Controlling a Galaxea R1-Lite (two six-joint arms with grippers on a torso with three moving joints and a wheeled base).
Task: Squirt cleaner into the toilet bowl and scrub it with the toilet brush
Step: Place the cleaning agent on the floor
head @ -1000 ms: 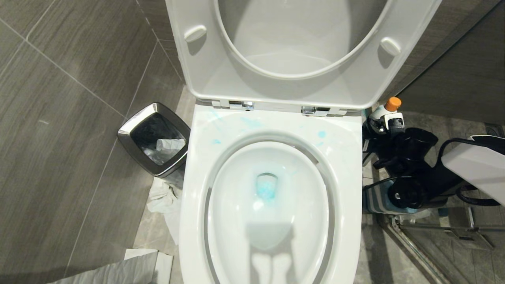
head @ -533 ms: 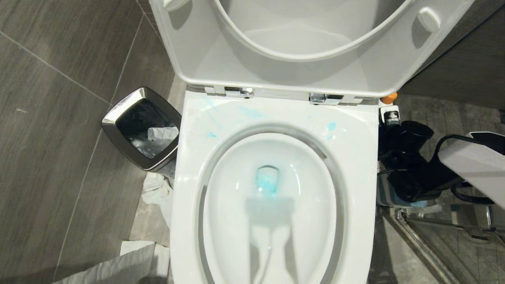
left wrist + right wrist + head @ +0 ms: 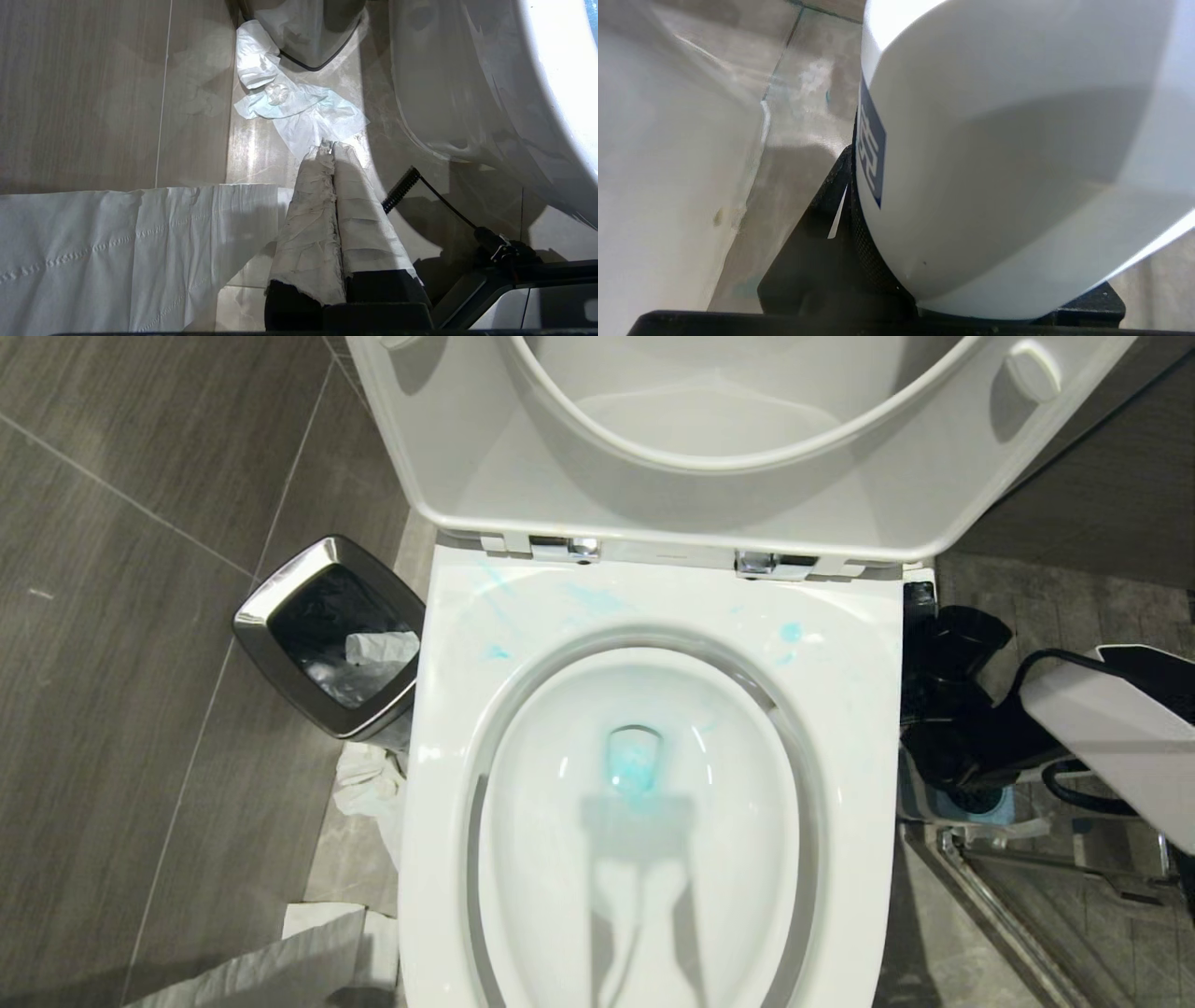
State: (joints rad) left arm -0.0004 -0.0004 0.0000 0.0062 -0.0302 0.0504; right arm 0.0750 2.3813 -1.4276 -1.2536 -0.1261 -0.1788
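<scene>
White ceramic fills the middle: the toilet bowl [image 3: 859,728], lid up, glossy and surely slick. The chrome-rimmed bin [image 3: 280,616] sits at its nine o'clock. The right tool [image 3: 952,700] is low at three o'clock, and I cannot tell its grip from here. The left tool [image 3: 329,147] hangs by the floor [image 3: 70,93] near loose paper [image 3: 140,233], wrapped fingers [image 3: 308,196] clenched on nothing. The cleaner [image 3: 633,770] tints the water at centre and smears the rim at twelve. The toilet brush I can't pick out; it's likely light, stiff and smooth-handled, best gripped high on the handle.

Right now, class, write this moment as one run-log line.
cleaner: blue in bowl water | right gripper: holds white bottle beside bowl | left gripper: shut, idle
</scene>
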